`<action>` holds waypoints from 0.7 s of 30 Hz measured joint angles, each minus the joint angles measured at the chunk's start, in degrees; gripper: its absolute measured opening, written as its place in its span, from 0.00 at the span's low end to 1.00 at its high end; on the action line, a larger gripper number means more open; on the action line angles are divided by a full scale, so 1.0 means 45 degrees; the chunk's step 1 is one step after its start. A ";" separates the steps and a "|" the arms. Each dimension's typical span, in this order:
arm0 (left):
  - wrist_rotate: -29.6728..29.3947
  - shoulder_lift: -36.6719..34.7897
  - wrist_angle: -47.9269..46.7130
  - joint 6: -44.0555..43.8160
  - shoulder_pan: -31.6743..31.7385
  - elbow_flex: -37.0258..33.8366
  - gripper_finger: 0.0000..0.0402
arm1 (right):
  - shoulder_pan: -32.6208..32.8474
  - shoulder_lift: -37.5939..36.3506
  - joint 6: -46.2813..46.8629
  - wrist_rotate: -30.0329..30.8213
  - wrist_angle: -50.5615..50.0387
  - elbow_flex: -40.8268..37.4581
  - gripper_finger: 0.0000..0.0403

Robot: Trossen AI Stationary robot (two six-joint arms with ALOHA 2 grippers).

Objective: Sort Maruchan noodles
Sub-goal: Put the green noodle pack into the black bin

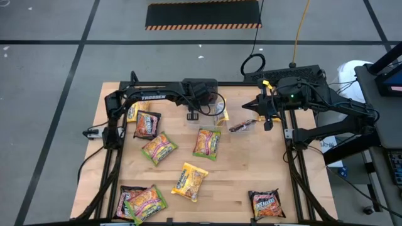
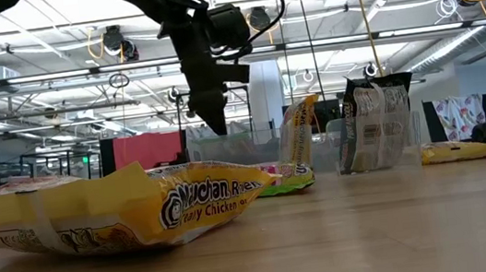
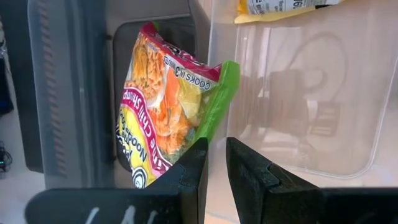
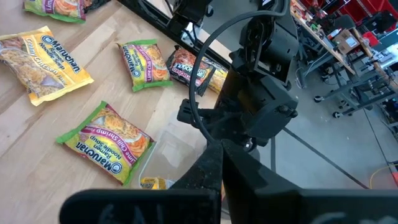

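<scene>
Here the left fingers (image 3: 214, 171) hang slightly parted and empty over the clear tub (image 3: 298, 93), a green-edged packet (image 3: 168, 106) just beside it; right fingers closed. Descend squarely onto that packet's edge.

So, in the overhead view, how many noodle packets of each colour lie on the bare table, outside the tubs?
Yellow packets: 3
Green-edged packets: 3
Dark packets: 3
Total: 9
</scene>
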 joint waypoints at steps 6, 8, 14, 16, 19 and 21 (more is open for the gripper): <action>-0.1148 -0.0005 0.0049 0.0344 0.0003 0.0000 0.16 | 0.0004 0.0000 -0.0042 0.0002 0.0000 0.0000 0.00; -0.1341 -0.0005 0.0049 0.0390 0.0012 0.0000 0.16 | 0.0001 0.0000 -0.0092 0.0000 0.0000 0.0000 0.00; -0.0539 -0.0005 0.0031 0.0288 0.0042 0.0000 0.16 | 0.0000 0.0000 -0.0097 0.0000 0.0000 0.0000 0.00; -0.0244 -0.0005 -0.0002 0.0308 0.0042 0.0000 0.16 | 0.0000 0.0000 -0.0095 0.0000 0.0000 0.0000 0.00; -0.0242 -0.0005 0.0002 0.0515 0.0044 0.0000 0.16 | 0.0002 0.0000 -0.0096 0.0000 0.0000 0.0000 0.00; -0.0532 -0.0005 0.0010 0.0659 0.0052 0.0000 0.16 | 0.0004 0.0000 -0.0097 0.0000 -0.0001 0.0000 0.00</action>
